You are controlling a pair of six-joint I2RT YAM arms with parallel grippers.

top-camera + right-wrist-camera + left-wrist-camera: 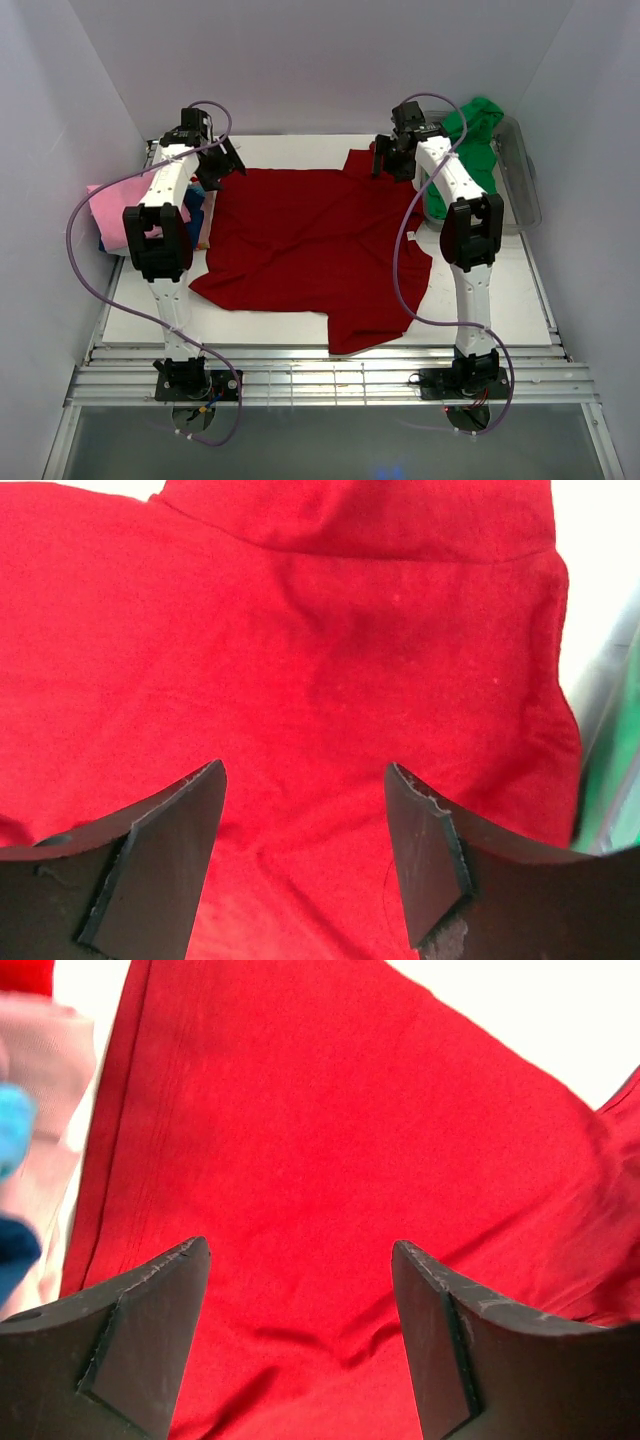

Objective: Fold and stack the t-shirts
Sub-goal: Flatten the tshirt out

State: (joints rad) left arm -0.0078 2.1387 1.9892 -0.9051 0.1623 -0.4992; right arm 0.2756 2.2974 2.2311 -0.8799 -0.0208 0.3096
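Observation:
The red t-shirt (310, 245) lies spread out on the white table, wrinkled, one sleeve hanging toward the front edge. My left gripper (222, 165) is open just above its far left corner; red cloth (320, 1160) fills the left wrist view between the open fingers. My right gripper (388, 160) is open over the far right corner; the red shirt (320, 650) fills that view too. A green t-shirt (472, 140) lies in the clear tub at the right. Pink (115, 210) and blue (192, 205) shirts lie at the left behind the left arm.
The clear plastic tub (520, 185) stands at the right edge of the table (500, 290). White walls close in on both sides and at the back. The pile of pink and blue cloth shows blurred at the left of the left wrist view (30, 1160).

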